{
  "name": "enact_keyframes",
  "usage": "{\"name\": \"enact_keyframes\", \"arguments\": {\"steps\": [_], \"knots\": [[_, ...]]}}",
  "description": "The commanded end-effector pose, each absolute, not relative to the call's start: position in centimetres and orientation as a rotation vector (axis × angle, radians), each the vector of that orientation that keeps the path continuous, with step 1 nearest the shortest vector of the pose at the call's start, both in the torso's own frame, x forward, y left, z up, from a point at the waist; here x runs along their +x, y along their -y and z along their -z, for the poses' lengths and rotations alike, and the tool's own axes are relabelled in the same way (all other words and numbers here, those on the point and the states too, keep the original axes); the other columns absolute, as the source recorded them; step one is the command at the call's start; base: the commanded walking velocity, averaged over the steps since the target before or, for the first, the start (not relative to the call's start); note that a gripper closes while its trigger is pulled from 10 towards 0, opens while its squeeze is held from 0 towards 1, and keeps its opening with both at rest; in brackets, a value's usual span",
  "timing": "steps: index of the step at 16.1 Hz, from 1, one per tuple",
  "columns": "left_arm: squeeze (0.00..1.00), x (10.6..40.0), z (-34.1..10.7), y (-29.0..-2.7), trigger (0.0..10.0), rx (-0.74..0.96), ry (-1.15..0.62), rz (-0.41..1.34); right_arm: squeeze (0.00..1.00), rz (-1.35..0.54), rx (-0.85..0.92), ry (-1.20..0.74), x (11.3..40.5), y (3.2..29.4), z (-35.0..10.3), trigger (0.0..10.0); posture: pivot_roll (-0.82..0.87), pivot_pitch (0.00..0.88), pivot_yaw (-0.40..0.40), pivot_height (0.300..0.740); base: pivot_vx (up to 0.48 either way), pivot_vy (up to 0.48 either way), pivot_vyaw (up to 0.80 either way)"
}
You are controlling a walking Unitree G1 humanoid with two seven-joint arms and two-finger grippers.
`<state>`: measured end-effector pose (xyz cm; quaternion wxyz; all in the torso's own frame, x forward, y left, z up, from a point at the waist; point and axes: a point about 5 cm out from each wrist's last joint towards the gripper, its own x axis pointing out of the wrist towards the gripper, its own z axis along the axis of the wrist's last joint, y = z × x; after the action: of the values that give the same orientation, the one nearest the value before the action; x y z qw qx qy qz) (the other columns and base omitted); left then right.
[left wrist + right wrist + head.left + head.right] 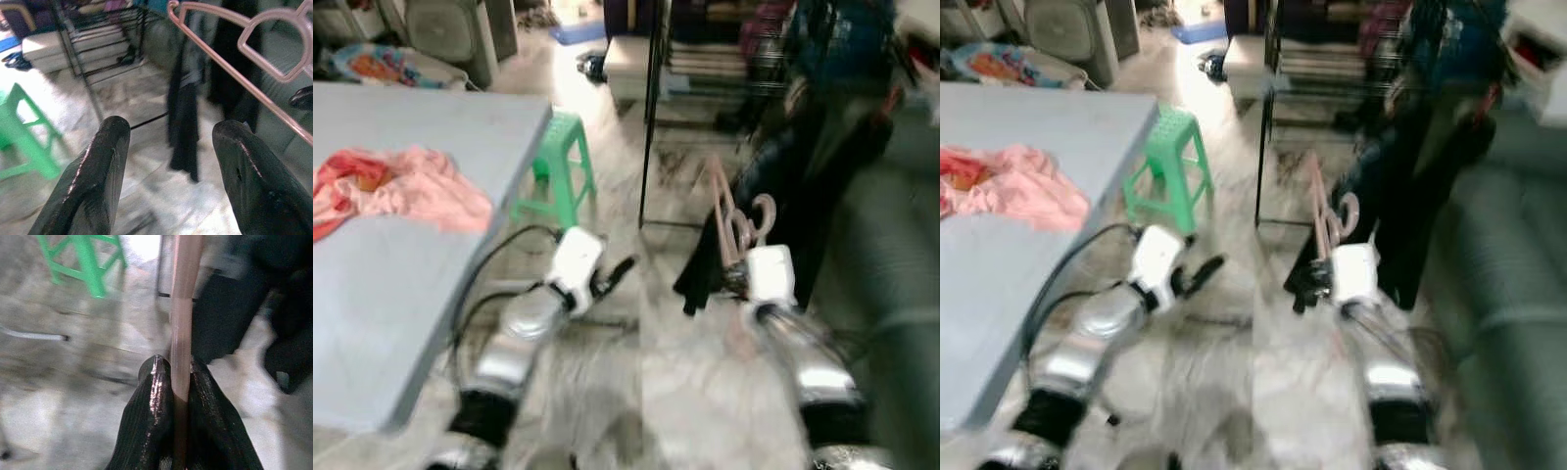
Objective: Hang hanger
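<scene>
Held up at about 1 o'clock of the robot, the pink hanger (729, 211) is clenched in the right end effector (179, 379) by its thin bar; it looks light, stiff and smooth-sided, liable to swivel, while the left end effector (171, 161) gapes empty.

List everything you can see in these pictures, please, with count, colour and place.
hanger: one, pink, clamped in the right gripper, hook up
table: one, grey, on the robot's left
cloth: one, pink and orange, crumpled on the table
stool: one, green, on the floor beside the table
rack: one, black metal frame, ahead
dark clothes: several, black and blue, hanging at the rack
sofa: one, grey-green, on the right
left gripper: fingers apart, holding nothing, above the floor
right gripper: shut on the hanger
</scene>
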<state>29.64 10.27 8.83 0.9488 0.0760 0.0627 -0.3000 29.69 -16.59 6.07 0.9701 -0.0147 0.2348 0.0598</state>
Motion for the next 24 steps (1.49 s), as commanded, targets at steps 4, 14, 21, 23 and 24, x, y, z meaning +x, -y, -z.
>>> {"name": "enact_keyframes", "arguments": {"steps": [4, 14, 21, 23, 24], "knots": [[0.0, 29.7, -9.2, -9.0, 10.0, 0.147, -0.103, 0.62, 0.0, -0.055, 0.012, -0.465, 29.9, 16.8, -6.0, 10.0, -0.02, 0.008, -0.001, 0.74, 0.48, 0.0, 0.0], [0.0, 29.2, -8.7, -7.2, 10.0, 0.146, -0.12, 0.643, 0.0, 0.046, 0.063, -0.456, 32.0, 16.3, -6.0, 10.0, 0.0, 0.003, -0.001, 0.74, 0.479, 0.0, 0.0], [0.0, 29.2, -8.4, -7.1, 10.0, 0.143, -0.13, 0.598, 0.0, -0.159, -0.018, -0.472, 33.3, 13.2, -6.4, 10.0, 0.0, 0.006, -0.008, 0.74, 0.189, 0.0, 0.0], [0.0, 29.2, -8.4, -7.1, 10.0, 0.146, -0.133, 0.598, 0.0, -0.175, -0.017, -0.477, 33.4, 12.7, -6.4, 10.0, 0.0, 0.007, -0.009, 0.74, 0.0, 0.0, 0.0], [0.0, 29.1, -8.2, -7.0, 10.0, 0.152, -0.139, 0.603, 0.0, -0.18, -0.021, -0.464, 34.1, 12.4, -6.9, 10.0, 0.0, 0.007, -0.009, 0.74, 0.0, 0.0, 0.0]]}}
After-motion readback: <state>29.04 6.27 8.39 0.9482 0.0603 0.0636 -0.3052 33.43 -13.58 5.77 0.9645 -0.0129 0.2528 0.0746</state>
